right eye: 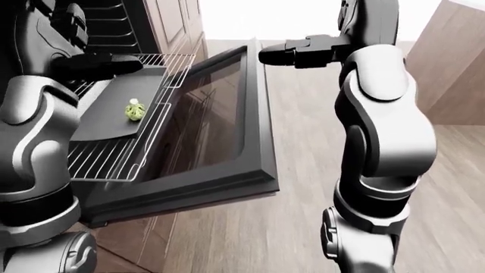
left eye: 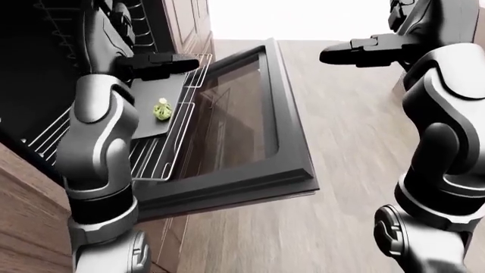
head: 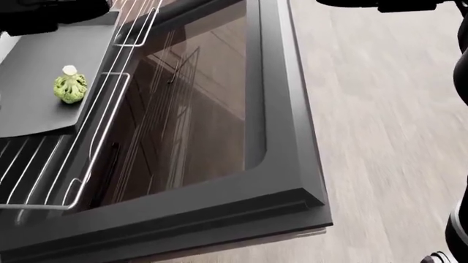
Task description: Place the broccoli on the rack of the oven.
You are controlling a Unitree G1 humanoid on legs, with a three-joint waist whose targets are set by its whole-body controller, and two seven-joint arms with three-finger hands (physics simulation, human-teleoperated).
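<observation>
The green broccoli (head: 69,87) lies on a dark flat tray (head: 29,112), stem end up. The tray rests on the pulled-out wire oven rack (right eye: 106,159). My left hand (left eye: 170,61) hovers over the tray's upper edge, above the broccoli and apart from it, fingers stretched out and open. My right hand (right eye: 284,54) is held out flat and open near the top edge of the lowered oven door (head: 281,109), holding nothing. In the head view only slivers of both hands show at the top.
The oven door's glass pane (head: 197,104) lies open below and to the right of the rack. Wooden floor (head: 380,137) stretches to the right. Wood cabinet fronts (left eye: 186,17) stand beside the dark oven cavity (left eye: 45,68).
</observation>
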